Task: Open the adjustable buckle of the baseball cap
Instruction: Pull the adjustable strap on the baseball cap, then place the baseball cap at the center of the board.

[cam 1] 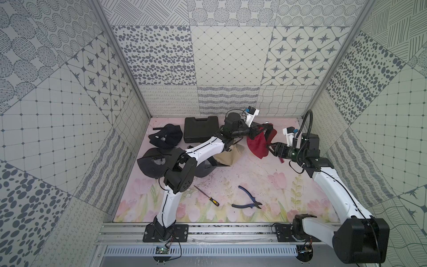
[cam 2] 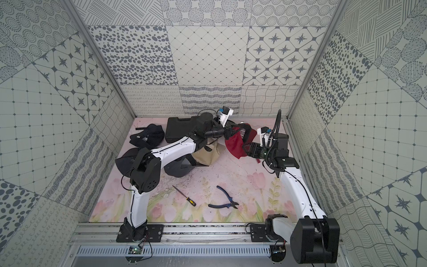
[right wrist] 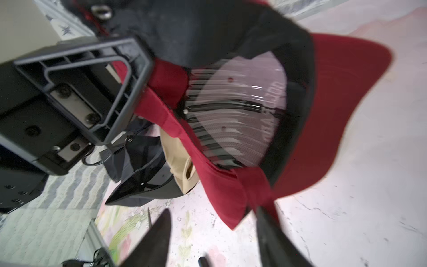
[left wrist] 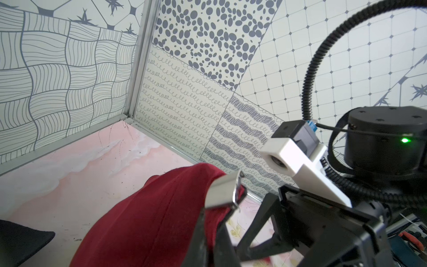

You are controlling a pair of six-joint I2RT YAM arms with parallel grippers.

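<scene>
Floral mat (cam 1: 254,175), black case (cam 1: 201,129) (closed), red cap (cam 1: 257,144)

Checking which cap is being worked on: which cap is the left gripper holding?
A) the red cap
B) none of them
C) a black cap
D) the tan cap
A: the left gripper is shut on the red cap at its strap, while the tan cap lies untouched.

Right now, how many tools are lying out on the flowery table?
2. A yellow-handled screwdriver lies near the front middle, and blue pliers lie beside it, nearer the right arm. The closed black case at the back could hide more.
</scene>
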